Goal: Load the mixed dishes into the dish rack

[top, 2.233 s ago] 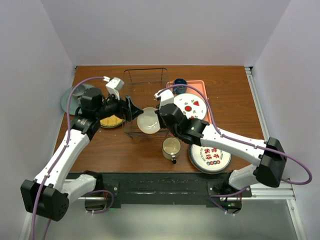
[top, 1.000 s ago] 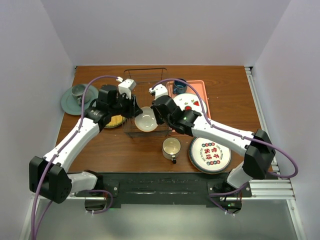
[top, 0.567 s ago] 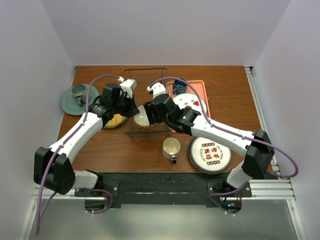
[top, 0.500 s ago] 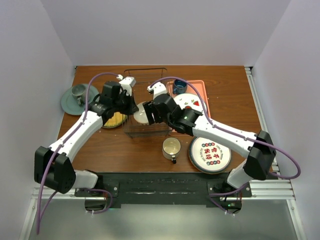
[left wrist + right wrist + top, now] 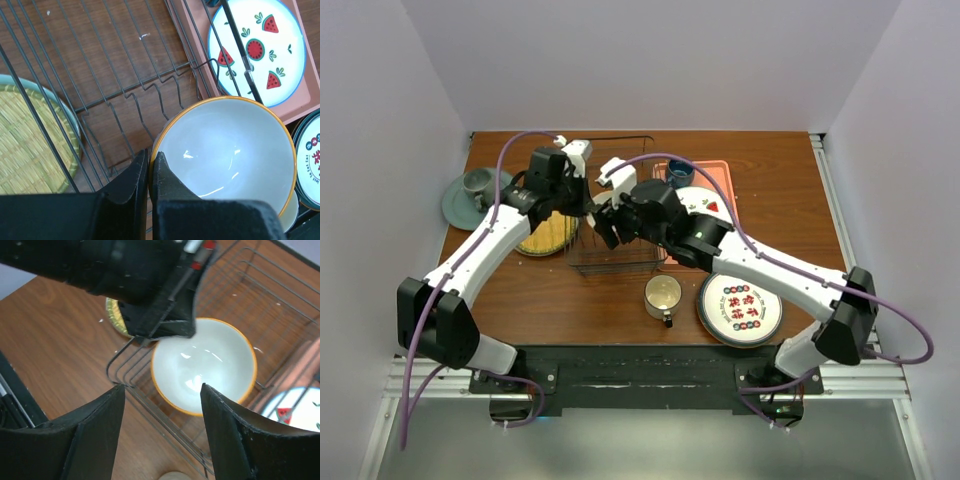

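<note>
pinching cream bowl (image 5: 225, 150) rim, left jaws, over dish rack (image 5: 620, 255)

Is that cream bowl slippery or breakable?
Probably slippery: the cream bowl has shiny glare spots, and the left gripper holds only its thin rim. It looks like stiff glazed ceramic, so likely chips if it knocks the dish rack wires.

A lab test booth; plain white walls (image 5: 650, 60) box in one wooden table (image 5: 790, 190).
</note>
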Tool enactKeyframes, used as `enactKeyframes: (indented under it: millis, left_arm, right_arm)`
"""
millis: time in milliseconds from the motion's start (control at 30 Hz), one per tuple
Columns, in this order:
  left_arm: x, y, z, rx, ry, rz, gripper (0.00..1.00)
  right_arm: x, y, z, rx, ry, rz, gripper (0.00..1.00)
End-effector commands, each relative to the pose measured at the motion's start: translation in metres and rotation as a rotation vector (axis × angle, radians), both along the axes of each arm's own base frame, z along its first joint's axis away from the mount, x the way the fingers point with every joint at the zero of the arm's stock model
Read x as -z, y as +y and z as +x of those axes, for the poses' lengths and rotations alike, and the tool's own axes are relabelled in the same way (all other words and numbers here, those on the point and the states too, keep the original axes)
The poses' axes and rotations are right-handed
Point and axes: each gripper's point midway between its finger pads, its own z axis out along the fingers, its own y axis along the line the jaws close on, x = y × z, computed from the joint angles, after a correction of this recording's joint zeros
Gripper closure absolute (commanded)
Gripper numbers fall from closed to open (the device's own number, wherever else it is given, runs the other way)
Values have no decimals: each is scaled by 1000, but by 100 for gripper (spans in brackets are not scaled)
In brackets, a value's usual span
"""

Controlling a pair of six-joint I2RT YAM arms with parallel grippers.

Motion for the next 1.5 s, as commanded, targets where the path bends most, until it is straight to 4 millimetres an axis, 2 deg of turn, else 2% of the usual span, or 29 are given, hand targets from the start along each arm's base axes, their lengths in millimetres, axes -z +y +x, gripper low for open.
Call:
enactKeyframes:
  millis: [0, 233, 300, 533, 667, 767, 833, 900, 933, 1000, 1033, 1133, 1167, 1200, 1267, 1300, 1400, 1467]
  left_arm:
    - [-34, -5, 8, 21, -78, -38, 100]
    - [-39, -5, 5, 24, -72, -40, 100]
    - [-40, -6, 6, 24, -72, -40, 100]
    - [-40, -5, 9, 12, -50, -27, 100]
    - [-45, -7, 9, 23, -48, -33, 100]
    - [-48, -9, 9, 37, -50, -36, 100]
    - [-51, -11, 9, 50, -55, -40, 100]
    - [-53, -12, 9, 57, -55, -42, 100]
    - [-55, -12, 11, 58, -60, -42, 100]
    - [-56, -11, 12, 50, -67, -40, 100]
    - [-57, -11, 13, 46, -69, -41, 100]
    - [-56, -10, 16, 33, -72, -42, 100]
    - [-57, -10, 17, 26, -77, -41, 96]
    - [-58, -7, 18, 8, -83, -39, 75]
    - [-62, -4, 21, -18, -94, -37, 50]
    - [-66, -1, 23, -43, -106, -36, 33]
    - [-77, 7, 29, -98, -133, -40, 19]
    - [-83, 22, 35, -157, -148, -47, 8]
  right_arm:
    - [-7, 29, -3, -114, -33, 13, 36]
    - [25, 42, 4, -121, 10, -38, 42]
    - [36, 45, 7, -113, 23, -57, 48]
    - [54, 41, 20, -45, 20, -99, 71]
    - [62, 40, 26, -10, 18, -119, 71]
    - [67, 41, 31, 5, 16, -132, 67]
    - [70, 41, 33, 10, 12, -142, 59]
    - [75, 42, 36, 21, 10, -153, 59]
    - [78, 42, 38, 29, 9, -160, 61]
    - [80, 39, 43, 61, -1, -171, 91]
    - [80, 39, 43, 65, 2, -169, 100]
    - [78, 35, 47, 98, -11, -167, 100]
    - [76, 33, 49, 113, -20, -159, 100]
    - [71, 30, 50, 132, -28, -148, 100]
    - [66, 25, 54, 165, -39, -131, 100]
    - [59, 23, 54, 176, -49, -114, 100]
    - [54, 19, 57, 198, -54, -89, 100]
    - [53, 16, 60, 213, -53, -79, 100]
